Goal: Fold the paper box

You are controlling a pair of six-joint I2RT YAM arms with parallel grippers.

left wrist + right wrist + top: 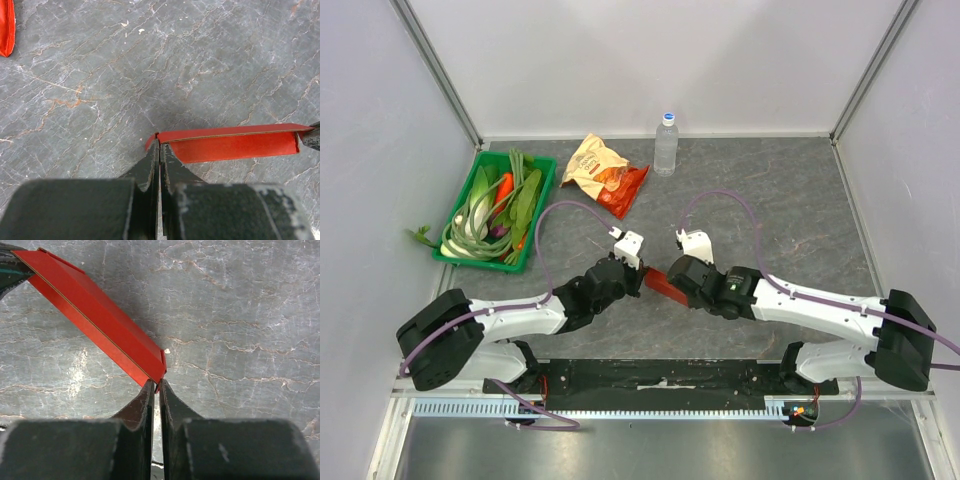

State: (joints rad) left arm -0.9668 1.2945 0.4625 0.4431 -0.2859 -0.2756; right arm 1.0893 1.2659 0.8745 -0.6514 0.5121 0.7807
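The paper box [663, 286] is a bright red, partly folded long cardboard box held just above the grey table between both arms. In the left wrist view the paper box [235, 145] stretches off to the right, a long flap hanging below its top fold, and my left gripper [160, 142] is shut on its near end. In the right wrist view the paper box [95, 315] runs up to the left, and my right gripper [157, 385] pinches its lower corner with the jaws nearly touching. From above, my left gripper [642, 273] and right gripper [673, 284] face each other tip to tip.
A green tray [455, 255] of vegetables sits at the back left. A crinkled orange-and-red snack bag [605, 172] and a water bottle [666, 145] stand near the back wall. White walls enclose the table on three sides.
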